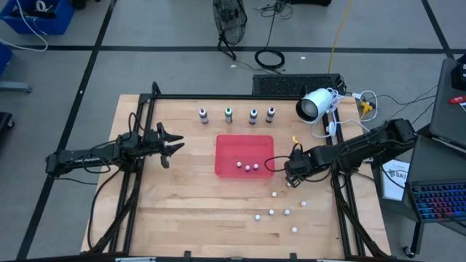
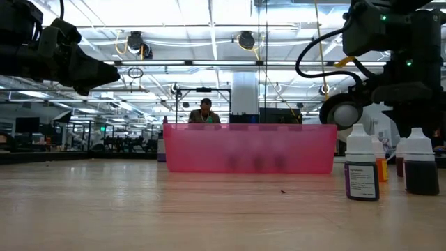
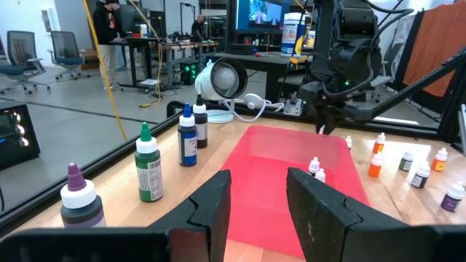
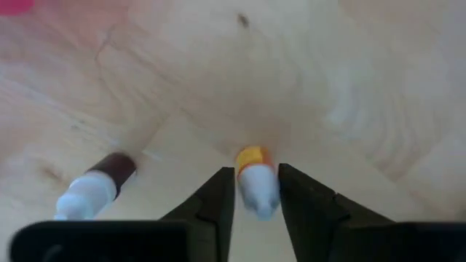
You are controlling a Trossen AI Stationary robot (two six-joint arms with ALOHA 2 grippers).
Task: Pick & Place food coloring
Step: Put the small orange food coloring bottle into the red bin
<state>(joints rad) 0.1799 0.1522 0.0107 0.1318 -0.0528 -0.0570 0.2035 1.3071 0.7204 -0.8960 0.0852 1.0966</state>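
The food coloring shows as several thumb-sized white-capped bottles: some stand on the table's near right (image 1: 271,212), three stand in the pink tray (image 1: 247,168). My right gripper (image 4: 256,175) points down by the tray's right near corner (image 1: 294,177), shut on a small orange bottle (image 4: 252,157). A dark brown bottle (image 4: 98,183) stands upright next to it. Four taller bottles (image 1: 228,113) stand upright in a row beyond the tray. My left gripper (image 3: 258,182) (image 1: 171,145) hangs open above the table, left of the tray. My right gripper pinches the orange bottle's white cap (image 4: 259,193) between its two fingers (image 4: 218,200), coming from above and pointing down. The bottle stands upright in the hold, its orange body below the cap. Whether its base is on the table, I cannot tell.
The pink tray (image 1: 226,145) sits mid-table. A white camera (image 1: 314,105) with cables lies at the far right corner. Dark frame rails run along the left (image 1: 138,131) and right (image 1: 342,204) sides. Bare wood lies in front of the tray and toward the near left.
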